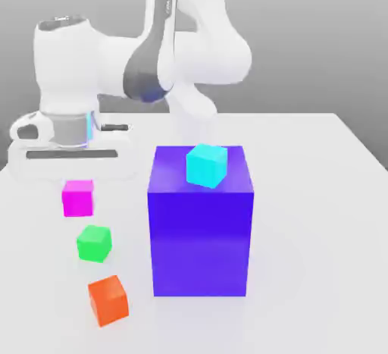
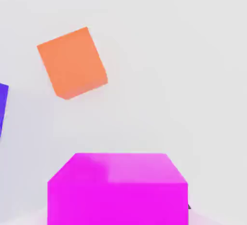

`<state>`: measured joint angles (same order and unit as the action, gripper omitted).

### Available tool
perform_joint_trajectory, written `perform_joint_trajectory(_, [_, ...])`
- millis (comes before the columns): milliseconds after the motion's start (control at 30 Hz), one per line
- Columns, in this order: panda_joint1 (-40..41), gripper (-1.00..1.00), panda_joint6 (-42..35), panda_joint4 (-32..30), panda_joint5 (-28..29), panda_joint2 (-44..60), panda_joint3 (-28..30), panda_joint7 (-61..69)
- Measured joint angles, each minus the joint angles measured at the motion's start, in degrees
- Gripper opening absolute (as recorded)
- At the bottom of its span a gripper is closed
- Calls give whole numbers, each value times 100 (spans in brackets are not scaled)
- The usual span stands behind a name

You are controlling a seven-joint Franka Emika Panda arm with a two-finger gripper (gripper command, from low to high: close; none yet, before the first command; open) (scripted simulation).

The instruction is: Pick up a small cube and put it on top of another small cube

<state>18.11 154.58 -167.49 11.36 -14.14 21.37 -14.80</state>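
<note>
Orange cube (image 1: 108,299) sits closest to the exterior camera, on the white table (image 1: 318,193), at about seven o'clock from the big blue-purple block (image 1: 201,220). It stands well apart from that block and is turned slightly askew.

Furthest toward the exterior view's left is the small cube (image 1: 78,197), magenta-pink, held in the gripper just under the hand at about nine o'clock from the block. The gripper's fingers hold it. At its six o'clock, a little toward the right, stands the small green cube (image 1: 94,242). Magenta, green and orange form a loose line slanting toward the camera, each apart from the next.

Right above the magenta cube is the robot's white hand (image 1: 67,79), at the end of the arm (image 1: 163,49).

Next comes the blue-purple block, upright and far taller than the cubes. A small cyan cube (image 1: 207,165) rests on its top face near the front edge, rotated a little.

In the hand view the magenta cube (image 2: 118,190) looms close, the orange cube (image 2: 72,62) beyond it, and a sliver of the block (image 2: 2,106) at the edge. The hand is closed on the magenta cube, holding it.
</note>
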Motion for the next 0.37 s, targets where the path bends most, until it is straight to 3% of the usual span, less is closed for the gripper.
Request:
perform_joint_trajectory(133, [-180,-100,647,-47,-401,682,147,250])
perform_joint_trajectory(233, [-338,-100,1215,-37,-1094,1298,89,725])
perform_joint_trajectory(267, [-348,100,1377,-32,-1363,1479,-3,910])
perform_joint_trajectory(367, [-472,100,1377,-32,-1363,1480,-4,910])
